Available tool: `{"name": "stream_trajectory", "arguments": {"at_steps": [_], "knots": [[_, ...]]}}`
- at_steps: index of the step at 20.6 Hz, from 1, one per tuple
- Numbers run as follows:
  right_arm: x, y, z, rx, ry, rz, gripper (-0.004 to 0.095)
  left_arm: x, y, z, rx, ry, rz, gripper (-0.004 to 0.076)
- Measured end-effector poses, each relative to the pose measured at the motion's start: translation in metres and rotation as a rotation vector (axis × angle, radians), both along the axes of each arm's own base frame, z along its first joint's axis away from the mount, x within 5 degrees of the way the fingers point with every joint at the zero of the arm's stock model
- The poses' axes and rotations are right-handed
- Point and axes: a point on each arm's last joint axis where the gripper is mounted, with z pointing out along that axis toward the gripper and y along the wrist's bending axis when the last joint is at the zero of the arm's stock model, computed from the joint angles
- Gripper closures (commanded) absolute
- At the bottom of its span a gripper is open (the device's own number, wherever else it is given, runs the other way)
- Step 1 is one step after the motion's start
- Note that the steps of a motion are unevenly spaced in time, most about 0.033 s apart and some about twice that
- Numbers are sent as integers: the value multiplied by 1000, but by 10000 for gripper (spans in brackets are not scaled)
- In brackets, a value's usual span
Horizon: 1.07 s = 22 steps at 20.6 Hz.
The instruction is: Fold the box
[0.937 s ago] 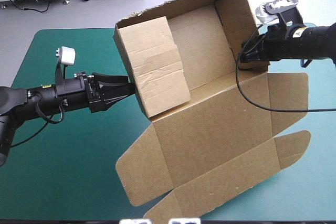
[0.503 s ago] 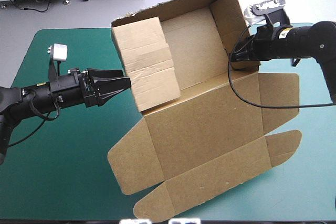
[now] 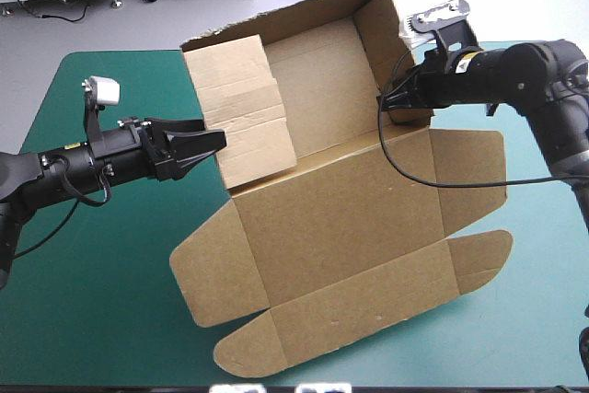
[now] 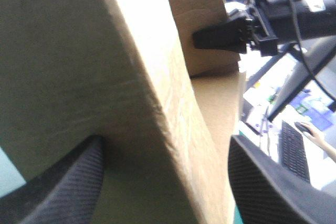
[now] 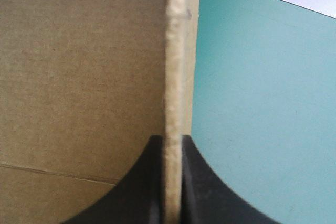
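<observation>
Dragged leftward since earlier: brown box (image 3: 340, 218). Clenched on its wall edge, right gripper (image 3: 391, 105); spread, with the other wall between fingers, left gripper (image 3: 219, 140). Likely light, stiff, creasable; best held by wall edges.

Matt brown cardbd box (image 3: 340, 218) w/ rough cut edge; cover (image 3: 92, 301) smooth

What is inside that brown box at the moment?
Only bare board shows inside the box. Its raised left wall covers the corner behind it, so that part cannot be seen.
</observation>
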Motion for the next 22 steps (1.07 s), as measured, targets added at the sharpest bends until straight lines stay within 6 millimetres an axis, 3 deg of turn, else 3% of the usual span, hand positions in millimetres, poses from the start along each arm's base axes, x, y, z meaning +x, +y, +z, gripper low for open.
{"name": "stream_trajectory", "arguments": {"at_steps": [6,13,16,20,22], "knots": [[5,35,-14,-9,28,3,931,11,17,19,188,-32,248,250],[6,38,-14,24,28,-7,931,11,25,20,259,44,332,269],[7,39,-13,37,13,-13,931,10,20,18,245,90,303,283],[5,43,-12,23,-3,-23,931,10,-5,17,269,67,295,385],[5,43,-13,12,-3,-35,931,14,-12,12,319,72,339,400]]}}
